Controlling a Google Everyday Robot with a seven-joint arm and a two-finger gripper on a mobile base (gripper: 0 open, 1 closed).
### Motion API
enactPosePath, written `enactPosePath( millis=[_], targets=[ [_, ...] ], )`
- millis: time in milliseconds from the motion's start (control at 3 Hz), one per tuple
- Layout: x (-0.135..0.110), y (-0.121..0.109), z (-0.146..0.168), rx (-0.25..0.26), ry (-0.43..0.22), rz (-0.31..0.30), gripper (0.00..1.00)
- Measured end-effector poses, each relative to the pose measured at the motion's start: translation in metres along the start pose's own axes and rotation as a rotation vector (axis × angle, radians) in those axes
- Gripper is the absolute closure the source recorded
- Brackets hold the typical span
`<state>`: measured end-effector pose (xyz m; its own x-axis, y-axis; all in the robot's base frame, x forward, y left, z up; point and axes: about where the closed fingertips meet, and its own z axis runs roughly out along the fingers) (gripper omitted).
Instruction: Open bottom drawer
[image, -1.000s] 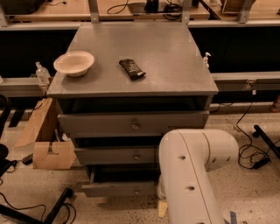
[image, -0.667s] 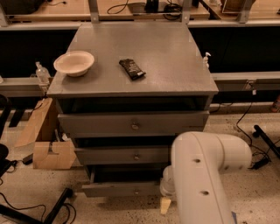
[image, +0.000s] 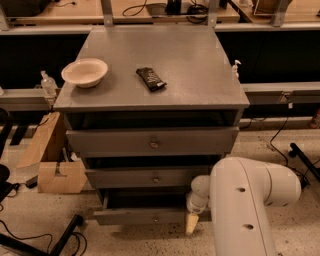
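The bottom drawer is the lowest and slimmest of three grey fronts, with a small round knob at its centre. It stands pulled out a little, with a dark gap above its front. My gripper hangs at the right end of that drawer front, showing one cream fingertip pointing down at the floor. My white arm fills the lower right and hides the cabinet's lower right corner.
On the cabinet top lie a white bowl and a dark snack bar. A cardboard box sits on the floor to the left. Cables and black stand legs cross the floor at lower left, and a bench runs behind.
My arm has swung to the right, and the gripper has shifted slightly right and upward beside the bottom drawer's right end. The drawer front looks unmoved.
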<state>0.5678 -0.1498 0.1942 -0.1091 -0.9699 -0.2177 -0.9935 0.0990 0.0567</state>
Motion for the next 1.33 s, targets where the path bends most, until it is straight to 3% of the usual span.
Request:
enactPosePath(
  millis=[333, 667, 1000, 1333],
  targets=[
    [0.003, 0.005, 0.013, -0.03, -0.011, 0.02, 0.23],
    [0.003, 0.032, 0.023, -0.094, 0.027, 0.067, 0.47],
    [0.002, 0.049, 0.025, -0.122, 0.056, 0.097, 0.72],
    [0.002, 0.049, 0.025, -0.122, 0.056, 0.097, 0.94]
  ],
)
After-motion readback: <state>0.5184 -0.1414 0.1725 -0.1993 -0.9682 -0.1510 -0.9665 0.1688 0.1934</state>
